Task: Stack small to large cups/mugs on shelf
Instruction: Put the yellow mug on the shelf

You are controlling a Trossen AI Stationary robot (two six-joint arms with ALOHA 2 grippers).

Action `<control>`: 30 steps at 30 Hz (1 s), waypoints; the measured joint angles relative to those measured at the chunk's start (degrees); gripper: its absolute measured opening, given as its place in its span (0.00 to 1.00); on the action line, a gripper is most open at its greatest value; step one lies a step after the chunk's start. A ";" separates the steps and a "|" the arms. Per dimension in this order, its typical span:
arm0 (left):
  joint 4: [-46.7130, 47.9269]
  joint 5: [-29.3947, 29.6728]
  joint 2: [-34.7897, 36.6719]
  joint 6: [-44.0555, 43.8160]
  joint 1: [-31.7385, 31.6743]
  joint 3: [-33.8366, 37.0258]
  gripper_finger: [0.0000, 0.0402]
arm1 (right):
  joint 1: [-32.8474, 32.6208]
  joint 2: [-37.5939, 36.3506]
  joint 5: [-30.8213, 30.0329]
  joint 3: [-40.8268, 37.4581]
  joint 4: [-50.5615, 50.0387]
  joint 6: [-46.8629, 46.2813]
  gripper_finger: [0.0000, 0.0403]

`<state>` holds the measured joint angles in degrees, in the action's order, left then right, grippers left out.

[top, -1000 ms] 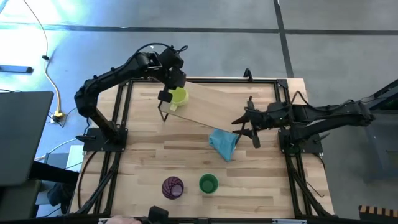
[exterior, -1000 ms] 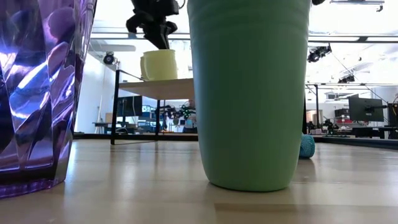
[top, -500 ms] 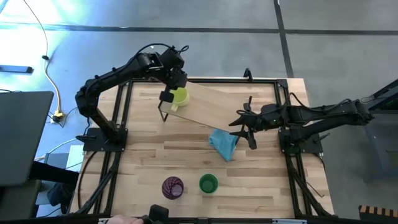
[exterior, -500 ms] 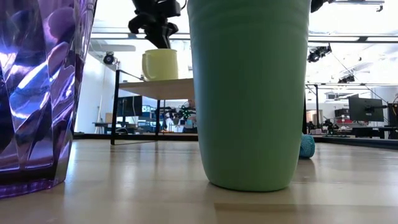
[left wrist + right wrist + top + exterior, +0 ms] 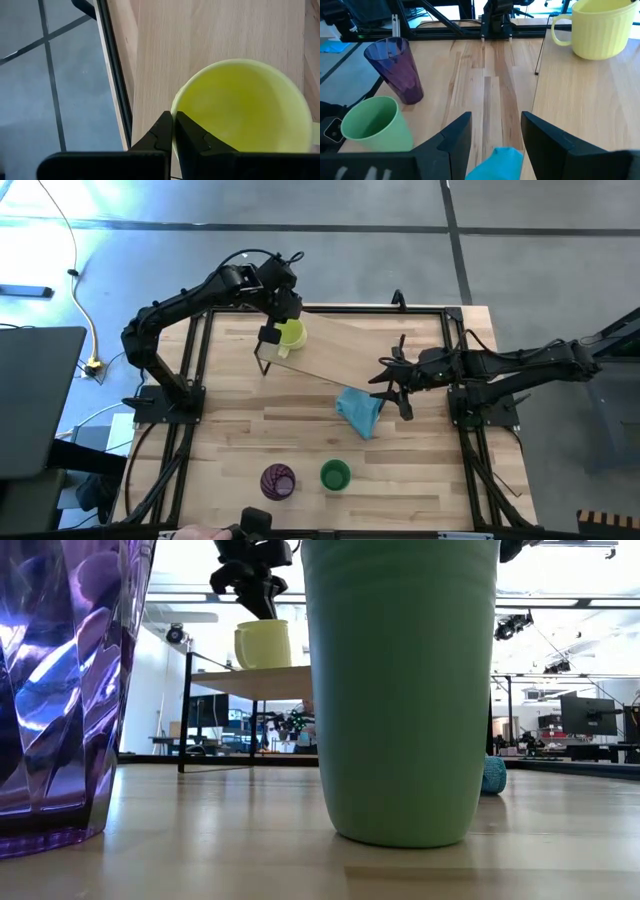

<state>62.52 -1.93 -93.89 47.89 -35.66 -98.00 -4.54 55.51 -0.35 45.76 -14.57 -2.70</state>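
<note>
Two sets of jaws differ — the left gripper (image 5: pixel 173 131) is clamped on the rim of the empty yellow mug (image 5: pixel 290 335), which sits on the shelf (image 5: pixel 365 352); the right gripper (image 5: pixel 392 388) stands open above the blue cloth (image 5: pixel 359 410). Green cup (image 5: pixel 335 475) and purple tumbler (image 5: pixel 278 481) stand empty, side by side on the worktop (image 5: pixel 230 430) — well apart from the shelf.

The left arm reaches from its base at the left edge toward the far middle of the surface, its left pincer (image 5: pixel 271 335) pointing down with fingers pressed together, while the right arm stretches in low from the right, its right pincer (image 5: pixel 392 385) partly open.
</note>
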 joint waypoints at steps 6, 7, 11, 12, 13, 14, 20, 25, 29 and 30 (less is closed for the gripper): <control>0.03 1.20 0.00 -0.13 0.01 0.02 0.01 | 0.00 0.00 0.15 0.00 -0.04 -0.03 0.40; 0.06 1.40 0.00 -0.17 0.02 0.02 0.02 | 0.00 0.00 0.15 0.00 -0.07 0.01 0.40; 0.09 1.59 -0.12 -0.16 0.00 0.02 0.04 | -0.02 0.00 0.15 0.00 -0.07 0.06 0.40; 0.11 1.59 -0.39 -0.16 0.00 0.02 0.04 | 0.00 0.00 0.15 0.00 -0.07 0.07 0.40; 0.11 1.59 -0.74 -0.18 0.00 0.02 0.04 | -0.01 0.00 0.16 0.00 -0.07 0.07 0.40; 0.33 1.57 -1.14 -0.29 0.00 0.04 0.04 | -0.02 0.00 0.16 0.00 -0.07 0.04 0.40; -0.37 2.93 -3.02 -0.32 0.00 -0.07 0.05 | -0.02 0.00 0.19 0.00 -0.52 -0.31 0.40; -1.42 3.03 -3.28 -0.11 -0.02 -0.05 0.05 | -0.02 0.00 0.32 0.01 -1.50 -0.32 0.40; -1.37 3.03 -3.30 -0.08 -0.02 -0.04 0.05 | -0.02 0.00 0.32 0.02 -1.51 0.02 0.40; -1.32 3.03 -3.30 -0.08 0.00 -0.04 0.05 | -0.02 0.00 0.32 0.01 -1.51 0.03 0.40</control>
<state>61.20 1.10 -97.19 47.81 -35.66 -98.04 -4.56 55.51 -0.03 45.76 -16.08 -2.68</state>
